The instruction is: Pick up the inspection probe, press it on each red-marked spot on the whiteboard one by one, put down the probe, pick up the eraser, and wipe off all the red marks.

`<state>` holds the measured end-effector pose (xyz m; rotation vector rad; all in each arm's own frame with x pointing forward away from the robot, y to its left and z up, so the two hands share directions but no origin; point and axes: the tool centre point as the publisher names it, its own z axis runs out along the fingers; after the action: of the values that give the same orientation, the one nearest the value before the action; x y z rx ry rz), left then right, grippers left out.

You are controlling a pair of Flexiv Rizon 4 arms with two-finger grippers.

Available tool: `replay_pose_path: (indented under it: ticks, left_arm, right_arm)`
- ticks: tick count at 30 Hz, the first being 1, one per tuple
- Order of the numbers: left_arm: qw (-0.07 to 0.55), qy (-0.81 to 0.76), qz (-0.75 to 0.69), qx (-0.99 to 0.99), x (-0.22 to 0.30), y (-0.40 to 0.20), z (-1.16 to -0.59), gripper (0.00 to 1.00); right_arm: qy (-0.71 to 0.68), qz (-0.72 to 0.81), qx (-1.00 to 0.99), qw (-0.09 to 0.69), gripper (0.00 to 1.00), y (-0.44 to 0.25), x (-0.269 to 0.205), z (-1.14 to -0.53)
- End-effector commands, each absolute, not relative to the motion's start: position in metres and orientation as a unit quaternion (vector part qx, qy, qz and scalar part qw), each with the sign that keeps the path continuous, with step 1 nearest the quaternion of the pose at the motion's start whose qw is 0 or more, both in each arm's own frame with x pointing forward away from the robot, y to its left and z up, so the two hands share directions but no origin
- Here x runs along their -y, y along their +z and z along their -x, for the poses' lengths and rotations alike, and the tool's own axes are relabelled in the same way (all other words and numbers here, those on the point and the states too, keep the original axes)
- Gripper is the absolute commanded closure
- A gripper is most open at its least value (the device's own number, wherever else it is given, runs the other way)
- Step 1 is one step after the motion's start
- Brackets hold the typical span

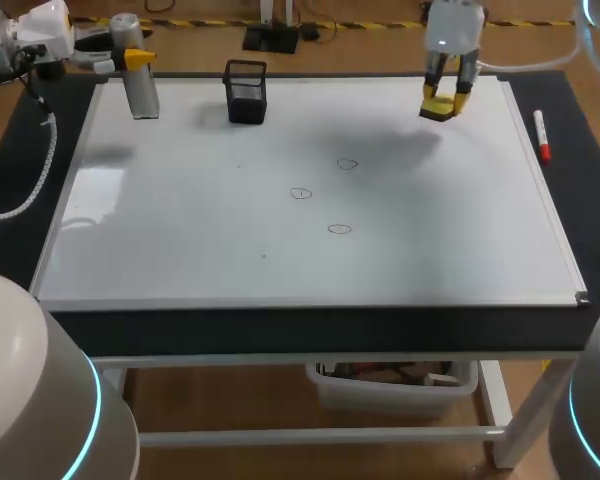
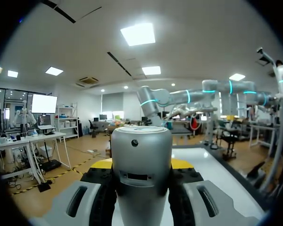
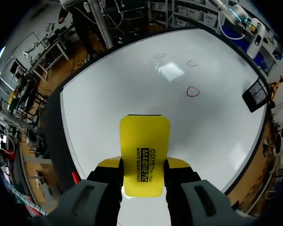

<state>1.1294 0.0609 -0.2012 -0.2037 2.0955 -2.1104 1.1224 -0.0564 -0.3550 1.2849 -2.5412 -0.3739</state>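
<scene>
- Head view: the right hand (image 1: 443, 101) grips the yellow eraser (image 1: 437, 110) over the whiteboard's (image 1: 180, 240) far right. The three red marks (image 1: 300, 193) lie to its near left. The left hand (image 1: 137, 62) clasps the probe (image 1: 144, 95) at the far-left corner.
- Left wrist view: the probe (image 2: 141, 179) sits clamped between both fingers.
- Right wrist view: the eraser (image 3: 145, 150) is pinched from both sides, its long axis pointing ahead toward the marks (image 3: 193, 92). This arm is the nearer one.

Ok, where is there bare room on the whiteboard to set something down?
The near half of the whiteboard, from the red marks to the near edge, is bare; so is its right side, toward the red marker. The far edge is crowded: black mesh holder, probe and eraser.
</scene>
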Motion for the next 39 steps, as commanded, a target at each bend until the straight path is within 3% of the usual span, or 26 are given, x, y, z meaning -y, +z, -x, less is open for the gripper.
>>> replay_pose_path:
  ticks: [1, 15, 39]
  left_arm:
    - [0.083, -0.704, 0.069, -0.701, -0.060, -0.199, -1.128, 1.00]
    - [0.083, -0.704, 0.069, -0.701, -0.060, -0.199, -1.128, 1.00]
    - [0.083, -0.704, 0.069, -0.701, -0.060, -0.199, -1.128, 1.00]
  right_arm:
    - [-0.003, -0.450, 0.890, 0.065, 1.00, -0.345, 0.073, -1.101]
    - [0.028, -0.408, 0.911, 0.060, 1.00, -0.346, 0.099, -1.084]
    - [-0.001, -0.421, 0.905, 0.057, 1.00, -0.347, 0.092, -1.089]
